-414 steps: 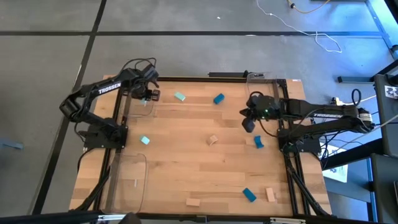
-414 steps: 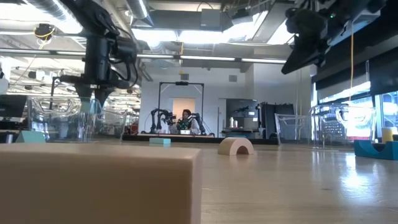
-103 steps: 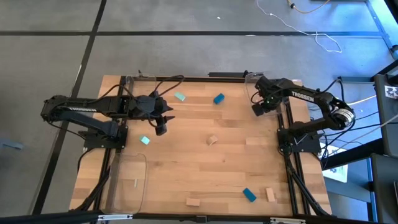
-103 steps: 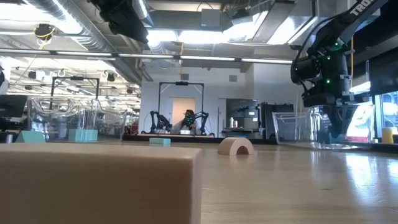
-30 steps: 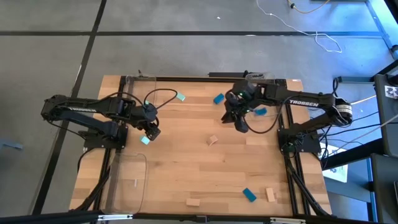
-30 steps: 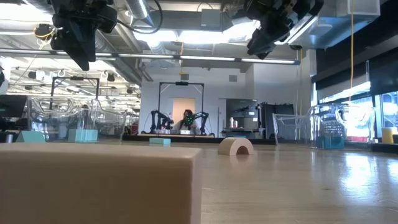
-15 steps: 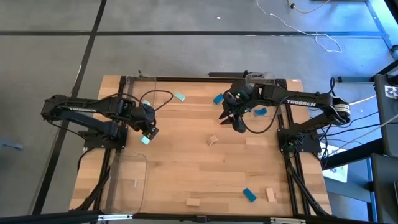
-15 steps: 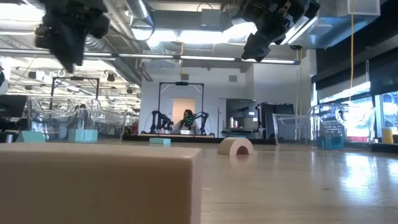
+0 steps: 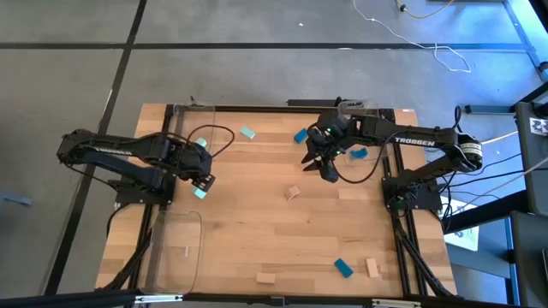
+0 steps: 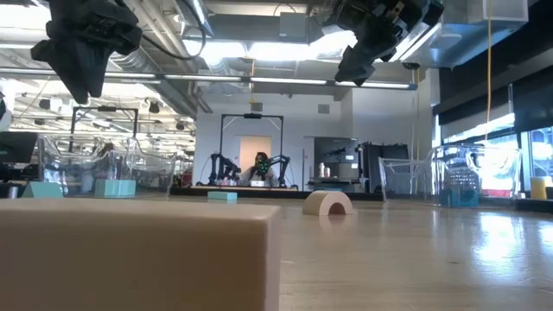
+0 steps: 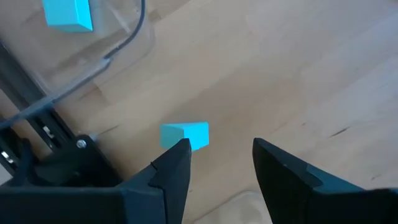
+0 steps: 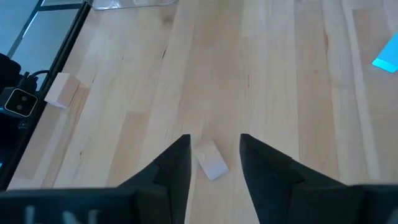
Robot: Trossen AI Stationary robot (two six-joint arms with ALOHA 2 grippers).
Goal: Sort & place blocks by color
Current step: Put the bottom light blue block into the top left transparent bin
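Seen from above, a wooden surface (image 9: 257, 231) carries scattered small blocks, with a dark robot arm at each side.

The left tool (image 9: 205, 181) hangs over the left part of the surface, just beside a mint-teal block (image 9: 199, 193). In its wrist view the two dark fingers (image 11: 171, 171) stand apart with nothing between them, and the mint-teal block (image 11: 186, 134) lies on the wood just beyond the fingertips. Farther off in that view, another mint-teal block (image 11: 67, 14) sits inside a clear tray (image 11: 93, 56).

The right tool (image 9: 321, 164) hangs above the surface toward the far middle, near a deep blue block (image 9: 300, 135). Its fingers (image 12: 171, 168) are also apart and hold nothing. In its wrist view an arched pale wood block (image 12: 209, 159) lies on the surface in line with the gap between the fingers; in the high view this block (image 9: 293, 192) is near the middle of the surface.

Other blocks: a mint-teal one (image 9: 247, 133) near the far edge, a deep blue one (image 9: 359, 153) by the right arm where a clear tray stands, and along the near edge a pale wood block (image 9: 265, 277), a deep blue block (image 9: 342, 268) and another pale wood block (image 9: 372, 268).

In the low view both arms hang above the surface.
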